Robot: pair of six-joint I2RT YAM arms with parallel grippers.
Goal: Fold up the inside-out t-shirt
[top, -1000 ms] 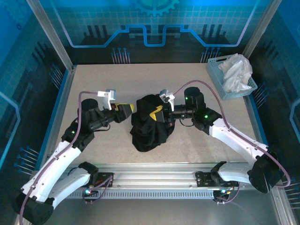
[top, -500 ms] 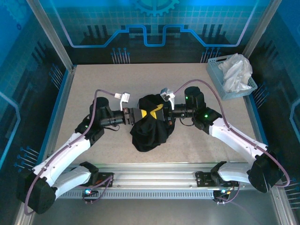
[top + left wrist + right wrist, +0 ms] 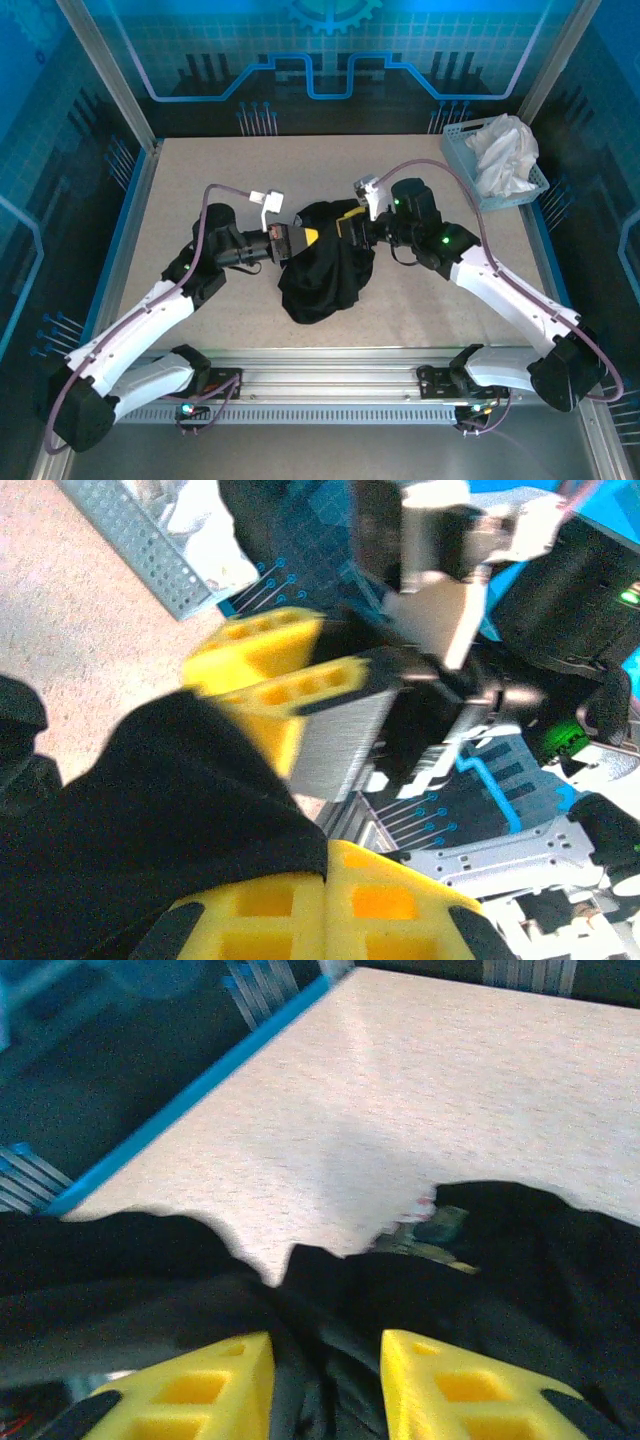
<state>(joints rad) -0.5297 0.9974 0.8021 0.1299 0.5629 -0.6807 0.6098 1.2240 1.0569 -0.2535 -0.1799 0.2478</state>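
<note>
T-shirt (image 3: 322,275) heaped on table (image 3: 200,170), left claw (image 3: 308,237) pinching it, right claw (image 3: 325,1345) parted

top: left gripper (image 3: 306,238) tips in view over t-shirt (image 3: 325,280) | left wrist: right gripper (image 3: 290,665) blurred, basket (image 3: 140,540) cut off at top | right wrist: fingers (image 3: 200,1395) cut off at bottom

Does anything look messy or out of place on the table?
The black t-shirt lies in a crumpled heap at the middle of the table, not flat, left gripper shut on its upper edge. Nothing looks spilled or damaged.
</note>
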